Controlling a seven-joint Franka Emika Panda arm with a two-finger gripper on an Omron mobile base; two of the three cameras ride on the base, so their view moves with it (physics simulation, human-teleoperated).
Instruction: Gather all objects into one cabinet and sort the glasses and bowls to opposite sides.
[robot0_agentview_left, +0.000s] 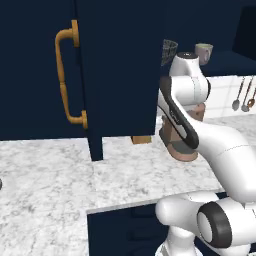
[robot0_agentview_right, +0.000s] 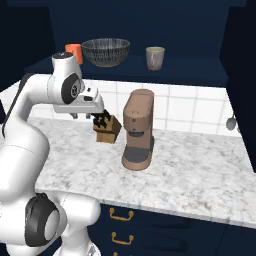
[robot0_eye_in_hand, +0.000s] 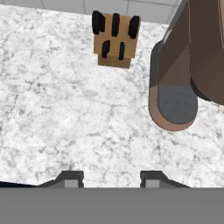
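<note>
Pincer (robot0_eye_in_hand: 111, 177) hangs part-open and empty over the bare desk (robot0_eye_in_hand: 65, 109), near the knife block (robot0_eye_in_hand: 114, 41); bowl (robot0_agentview_right: 105, 51), orange cup (robot0_agentview_right: 74, 52) and grey-mauve cup (robot0_agentview_right: 155, 58) already share the cabinet shelf (robot0_agentview_right: 190, 70).

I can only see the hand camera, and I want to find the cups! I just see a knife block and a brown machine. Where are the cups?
Observer: Higher up, above the counter. An orange cup stands on the navy shelf.
Operator: Is the bowl up there too?
Observer: Yes, the striped bowl sits on the same shelf, right beside the orange cup.
Operator: Any more cups?
Observer: One pale cup stands on the bowl's other side, with a gap between them.
</note>
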